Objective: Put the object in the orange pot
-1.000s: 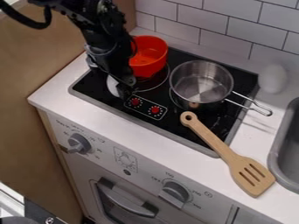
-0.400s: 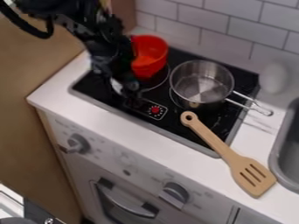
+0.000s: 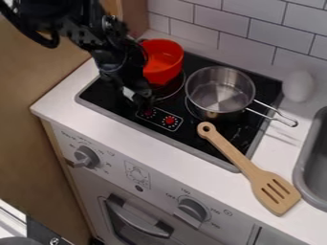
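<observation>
The pincer (image 3: 143, 102) hangs at the left part of the black stovetop (image 3: 115, 100), just in front of the orange pot (image 3: 167, 57), its dark tip over the edge of the panel with the red dials (image 3: 169, 120) and partly covering the left one. Black on black, it is hard to make out, and I cannot tell whether it is spread or pressed together. A small pale patch (image 3: 129, 93) shows at its side; it may be the object for the pot, or only a part of the pincer. I can't place the object more surely than that.

The orange pot stands at the back left of the stovetop, its left side partly hidden by the black arm (image 3: 115, 52). To its right stands a steel pan (image 3: 220, 91), its wire handle reaching over the counter (image 3: 57, 103). A wooden spatula (image 3: 246, 167) lies with its holed end on the stovetop and its slotted blade on the counter. Beyond the pan's handle is a white, egg-shaped thing (image 3: 298, 86), its outline faint against the pale surface. The grey sink (image 3: 305, 184) is cut off by the right edge.
</observation>
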